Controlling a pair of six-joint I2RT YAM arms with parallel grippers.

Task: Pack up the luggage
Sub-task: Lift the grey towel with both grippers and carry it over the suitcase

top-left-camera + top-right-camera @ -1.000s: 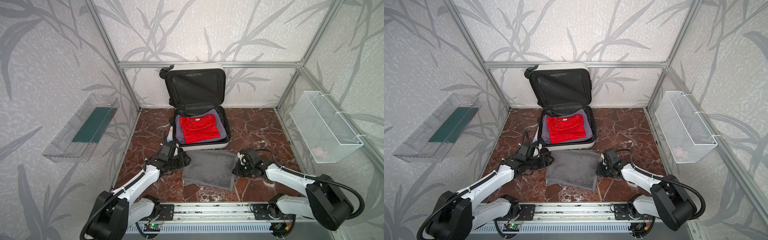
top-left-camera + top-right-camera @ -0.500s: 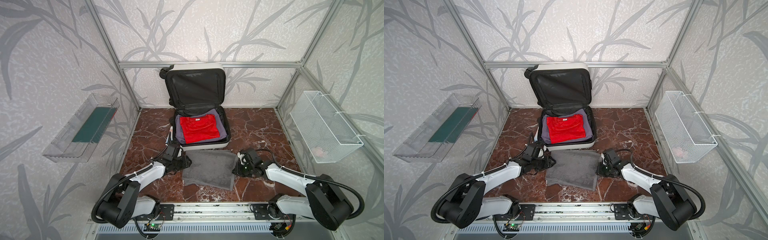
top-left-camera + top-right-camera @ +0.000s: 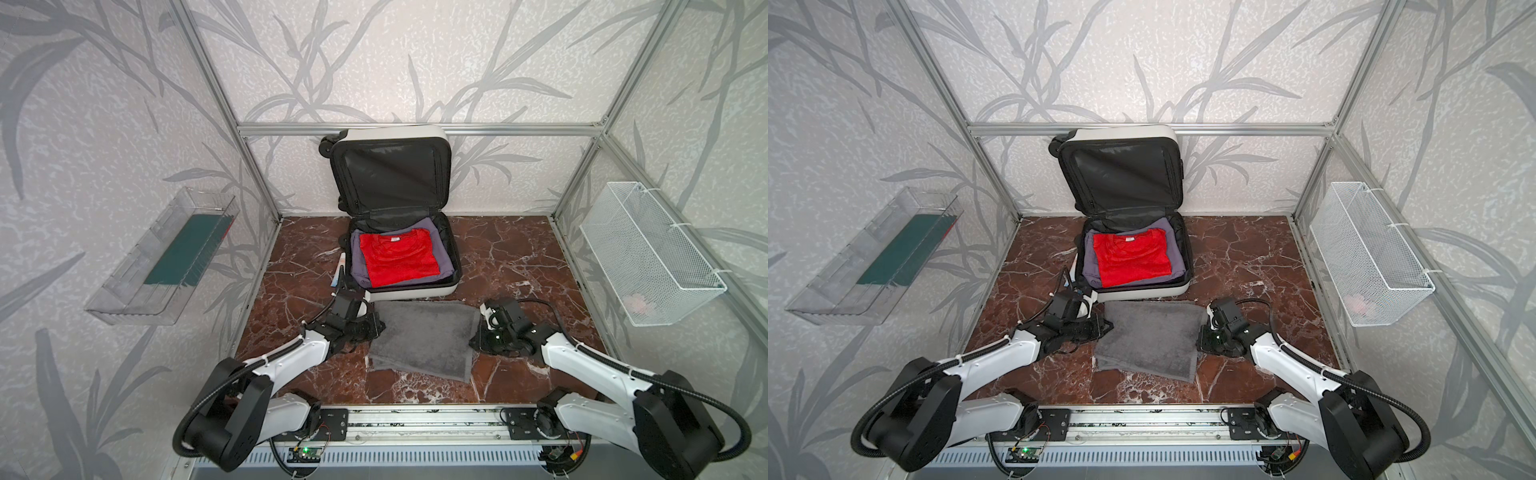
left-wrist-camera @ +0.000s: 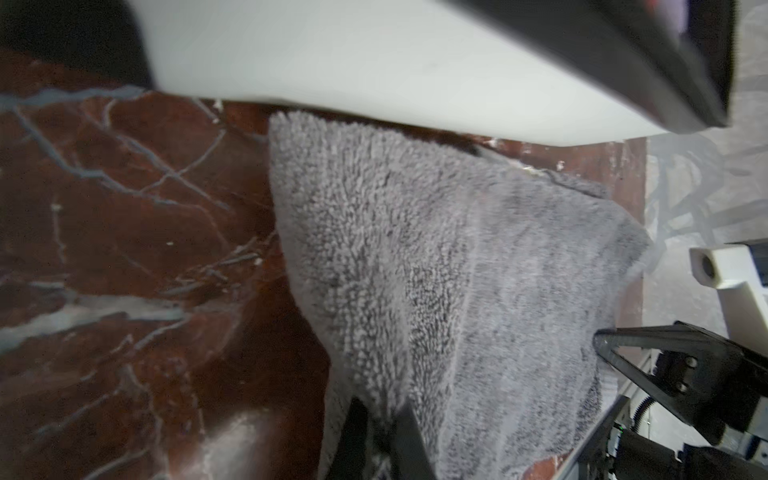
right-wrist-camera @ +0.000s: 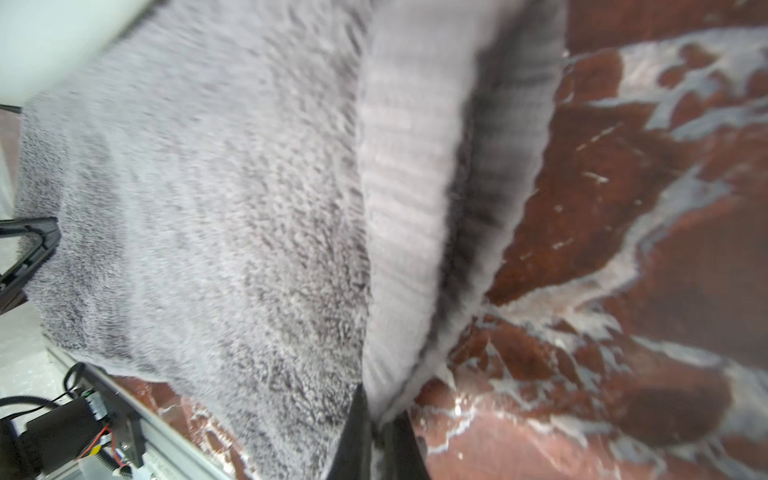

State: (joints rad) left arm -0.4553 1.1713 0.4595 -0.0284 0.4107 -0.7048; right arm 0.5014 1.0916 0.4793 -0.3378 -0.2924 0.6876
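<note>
In both top views, a red-brown marble tabletop [image 3: 519, 257] sits inside leaf-patterned wall panels [image 3: 415, 62]; the luggage [image 3: 411, 292] lies open at the rear centre, lid upright against the back wall. In the left wrist view, the left gripper [image 4: 382, 440] pinches one edge of the grey towel [image 4: 436, 270]. In the right wrist view, the right gripper [image 5: 376, 436] pinches the opposite edge.

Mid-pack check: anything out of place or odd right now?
A small white tube-like item lies on the tabletop outside the luggage, against its side by the left gripper; too small to identify. The grey towel lies slightly skewed, that gripper and the right gripper shut on opposite edges.
</note>
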